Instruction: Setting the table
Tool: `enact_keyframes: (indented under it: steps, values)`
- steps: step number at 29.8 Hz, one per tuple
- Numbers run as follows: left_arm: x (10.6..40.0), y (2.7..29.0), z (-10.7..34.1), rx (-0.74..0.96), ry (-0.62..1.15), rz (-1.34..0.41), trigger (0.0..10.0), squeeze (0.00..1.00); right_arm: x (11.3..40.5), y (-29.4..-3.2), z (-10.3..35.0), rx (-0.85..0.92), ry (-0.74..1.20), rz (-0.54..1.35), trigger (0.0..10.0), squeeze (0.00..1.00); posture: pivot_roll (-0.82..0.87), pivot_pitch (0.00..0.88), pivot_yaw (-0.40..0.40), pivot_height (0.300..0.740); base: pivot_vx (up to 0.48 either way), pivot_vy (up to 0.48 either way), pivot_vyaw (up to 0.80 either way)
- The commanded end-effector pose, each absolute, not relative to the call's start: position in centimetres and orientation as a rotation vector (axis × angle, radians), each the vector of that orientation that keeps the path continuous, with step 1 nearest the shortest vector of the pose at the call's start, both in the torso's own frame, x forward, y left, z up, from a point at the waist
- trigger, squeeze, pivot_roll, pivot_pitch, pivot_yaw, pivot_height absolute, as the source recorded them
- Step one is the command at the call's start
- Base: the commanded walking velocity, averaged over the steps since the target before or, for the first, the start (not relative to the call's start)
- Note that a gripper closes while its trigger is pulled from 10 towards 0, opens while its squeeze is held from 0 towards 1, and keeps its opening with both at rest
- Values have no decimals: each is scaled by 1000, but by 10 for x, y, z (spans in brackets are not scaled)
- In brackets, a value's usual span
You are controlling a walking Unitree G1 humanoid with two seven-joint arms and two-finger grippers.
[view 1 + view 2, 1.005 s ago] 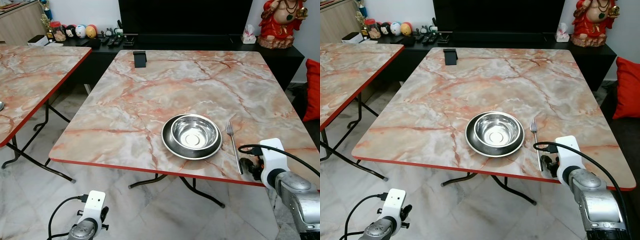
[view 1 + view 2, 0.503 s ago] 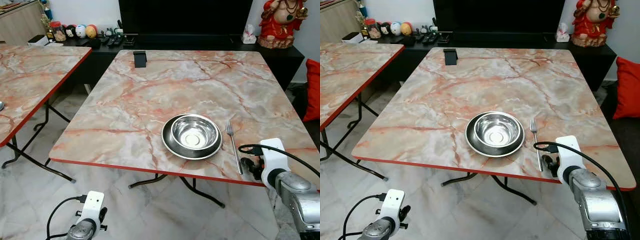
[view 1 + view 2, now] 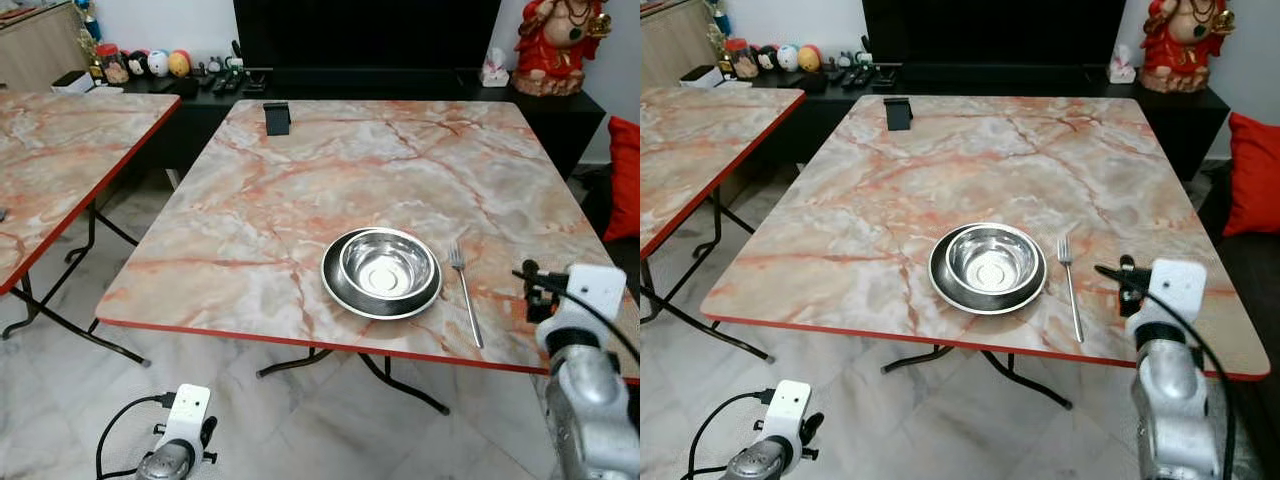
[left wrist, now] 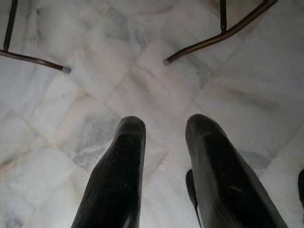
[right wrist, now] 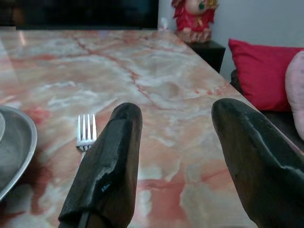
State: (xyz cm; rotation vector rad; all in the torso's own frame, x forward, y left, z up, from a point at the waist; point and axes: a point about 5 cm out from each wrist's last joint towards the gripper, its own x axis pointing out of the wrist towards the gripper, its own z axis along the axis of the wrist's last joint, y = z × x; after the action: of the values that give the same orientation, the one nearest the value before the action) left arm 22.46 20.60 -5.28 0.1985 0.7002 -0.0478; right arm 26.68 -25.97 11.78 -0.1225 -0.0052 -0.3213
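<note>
A steel bowl (image 3: 388,264) sits inside a steel plate (image 3: 335,287) near the front edge of the marble table (image 3: 300,190). To the right of the plate lies a fork (image 3: 464,292), its tines pointing away from me. My right gripper (image 5: 176,108) is open, raised over the table's front right corner, just right of the fork. In the right wrist view the fork's tines (image 5: 85,132) show beside one finger (image 5: 109,166). Down by the floor at the front left hangs my left gripper (image 4: 166,121), open with nothing in it.
A small black stand (image 3: 277,117) is at the table's far left corner. A second marble table (image 3: 60,150) stands to the left. A dark console with remotes and a red statue (image 3: 560,40) runs along the back. A red cushion (image 3: 625,180) lies right. Folding table legs (image 4: 213,38) cross the floor.
My right arm has risen from beside the fork's handle at the table edge and moved right, now above the table's corner. The fork, bowl and plate have not moved.
</note>
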Motion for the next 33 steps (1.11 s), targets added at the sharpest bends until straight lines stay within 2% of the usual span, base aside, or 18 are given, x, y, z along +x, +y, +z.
enact_keyframes:
  steps: [1,7,14,33]
  values:
    - [221,207,-54,214,703,-63,10000,0,264,-260,120,-116,-68,-343,10000,0,-39,0,54,740,0,0,0]
    - [224,207,-51,201,673,-56,10000,0,264,-259,129,-118,-175,-352,10000,0,-48,0,58,740,0,0,0]
    - [226,206,-51,192,670,-44,10000,0,268,-253,131,-133,-206,-342,10000,0,-49,0,54,740,0,0,0]
    - [229,206,-49,199,659,-38,10000,0,273,-249,141,-160,-276,-311,10000,0,-41,0,48,740,0,0,739]
